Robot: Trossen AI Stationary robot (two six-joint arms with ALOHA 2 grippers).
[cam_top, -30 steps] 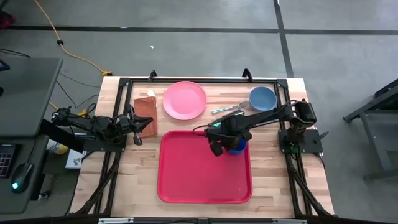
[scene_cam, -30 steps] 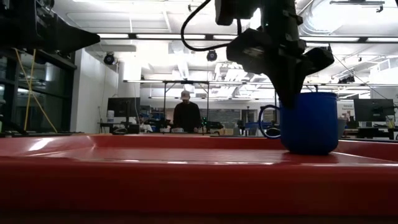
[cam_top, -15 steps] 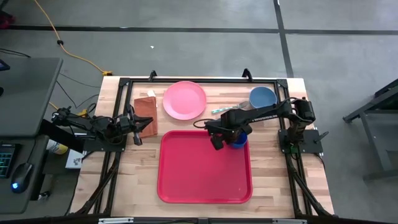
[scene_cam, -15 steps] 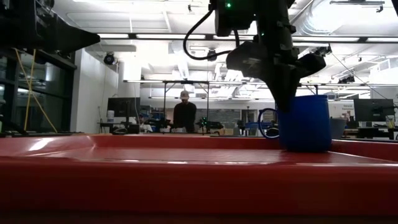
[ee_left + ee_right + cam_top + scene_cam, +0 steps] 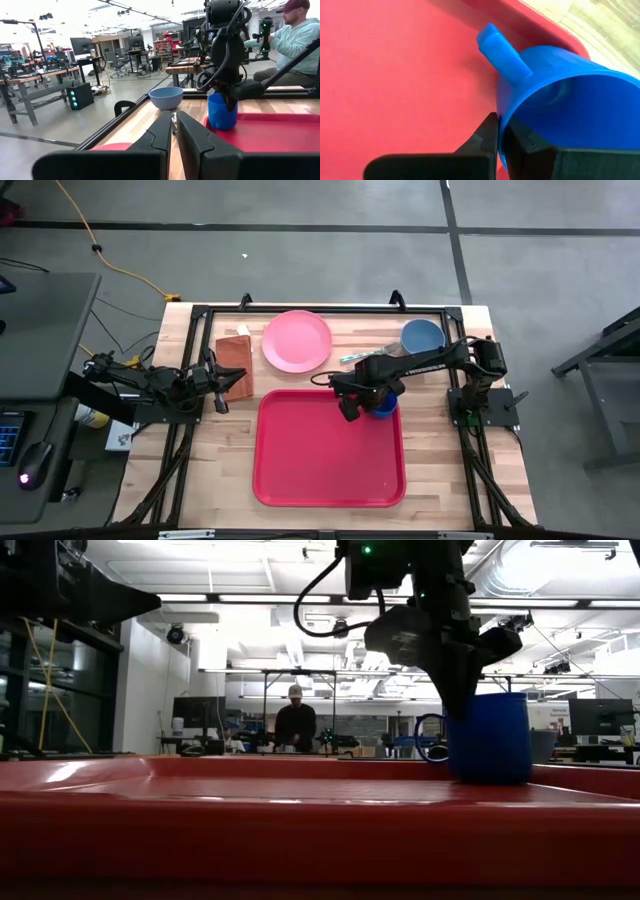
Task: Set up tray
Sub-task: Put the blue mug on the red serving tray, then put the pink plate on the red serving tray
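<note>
My right gripper (image 5: pixel 498 131) is pinched on the rim of the blue mug (image 5: pixel 560 100), one finger inside the wall and one outside, with the handle sticking out just beside them. In the high view that right gripper (image 5: pixel 372 394) sits over the far right corner of the red tray (image 5: pixel 320 470), and the blue mug (image 5: pixel 380 408) stands upright on the tray floor there, close to the far rim. The low view shows the mug (image 5: pixel 488 738) resting on the tray (image 5: pixel 300 830) with the arm coming down onto its rim. The tray lies on the worktop (image 5: pixel 435 470) near its front edge, roughly centred. Behind it, along the far edge, I see a round pink plate (image 5: pixel 297 340), a blue bowl (image 5: pixel 422 336) toward the far right corner, and a utensil (image 5: pixel 365 355) between them that I can't identify. My left gripper (image 5: pixel 222 384) waits at the left edge beside a brown napkin (image 5: pixel 236 358), its fingers (image 5: pixel 197 145) drawn nearly together on nothing. A person (image 5: pixel 295 37) sits beyond the table.
</note>
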